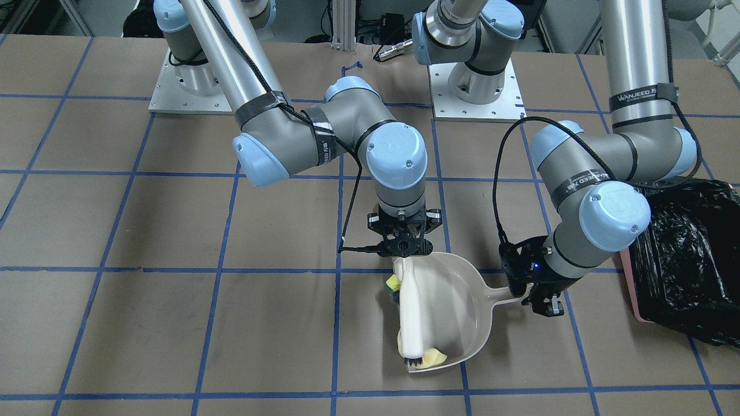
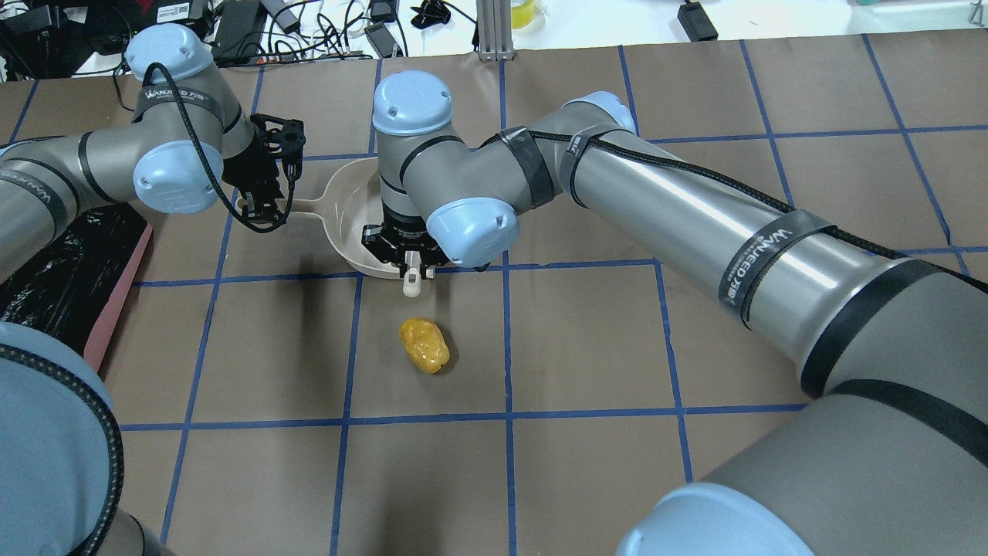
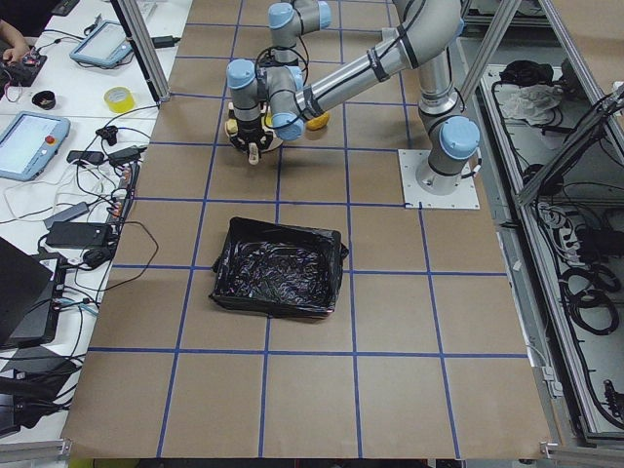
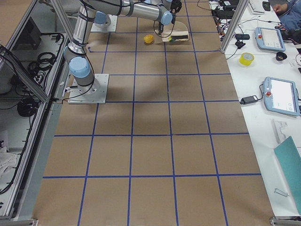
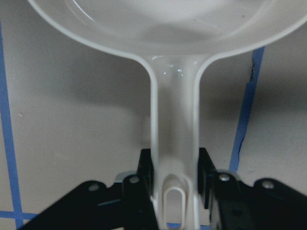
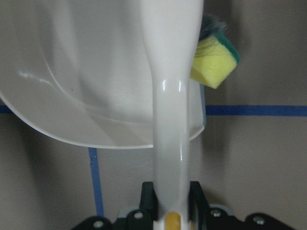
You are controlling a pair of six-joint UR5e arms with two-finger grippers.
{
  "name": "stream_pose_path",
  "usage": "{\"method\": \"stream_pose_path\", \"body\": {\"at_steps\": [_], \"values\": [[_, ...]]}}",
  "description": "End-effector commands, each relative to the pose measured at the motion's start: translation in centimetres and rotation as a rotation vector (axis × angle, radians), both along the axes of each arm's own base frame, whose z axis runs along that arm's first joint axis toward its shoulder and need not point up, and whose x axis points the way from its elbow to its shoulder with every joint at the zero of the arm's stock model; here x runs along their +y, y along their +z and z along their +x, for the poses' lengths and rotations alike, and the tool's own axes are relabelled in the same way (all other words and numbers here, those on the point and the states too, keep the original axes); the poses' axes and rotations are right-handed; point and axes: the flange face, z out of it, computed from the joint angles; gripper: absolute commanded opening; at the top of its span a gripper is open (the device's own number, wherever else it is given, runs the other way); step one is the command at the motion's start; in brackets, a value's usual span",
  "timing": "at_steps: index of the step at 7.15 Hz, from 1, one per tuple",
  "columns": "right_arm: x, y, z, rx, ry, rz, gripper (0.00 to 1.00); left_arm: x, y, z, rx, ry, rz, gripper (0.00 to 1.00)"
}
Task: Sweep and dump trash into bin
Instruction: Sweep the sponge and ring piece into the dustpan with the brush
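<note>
L gripper (image 5: 175, 176) pinches dustpan (image 1: 457, 294), crescent slice (image 1: 432, 359) at its mouth; R gripper (image 6: 170, 197) pinches brush (image 1: 411, 312).

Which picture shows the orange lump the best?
The overhead view. There the lump lies out in the open, whole and sharp, with nothing covering it. The two side views show it only as a tiny orange spot far away. The front view and the left wrist view don't show it at all, and the right wrist view shows only a bit of it through the hole in the brush handle.
</note>
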Motion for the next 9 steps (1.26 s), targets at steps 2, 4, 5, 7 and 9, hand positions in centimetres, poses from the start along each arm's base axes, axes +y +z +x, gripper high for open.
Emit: {"method": "stream_pose_path", "body": {"at_steps": [2,4,5,7,9], "values": [[-1.2,0.9,0.9,-0.057,-0.030,0.023,0.00,0.1,0.3,0.1,0.000,-0.005,-0.002,0.00],[-2.4,5.6,-4.5,0.056,-0.002,0.019,0.00,0.2,-0.1,0.0,0.004,-0.010,0.004,0.00],[-2.3,6.1,-6.2,0.133,0.035,0.013,0.00,0.2,-0.1,0.0,0.004,-0.012,0.004,0.00],[-2.6,4.8,-6.9,0.177,0.064,0.008,0.00,0.2,-0.2,0.2,0.017,-0.004,0.003,0.00],[-2.3,3.0,-6.7,0.177,0.081,0.017,0.00,0.2,-0.1,0.1,0.018,-0.002,0.003,0.00]]}}
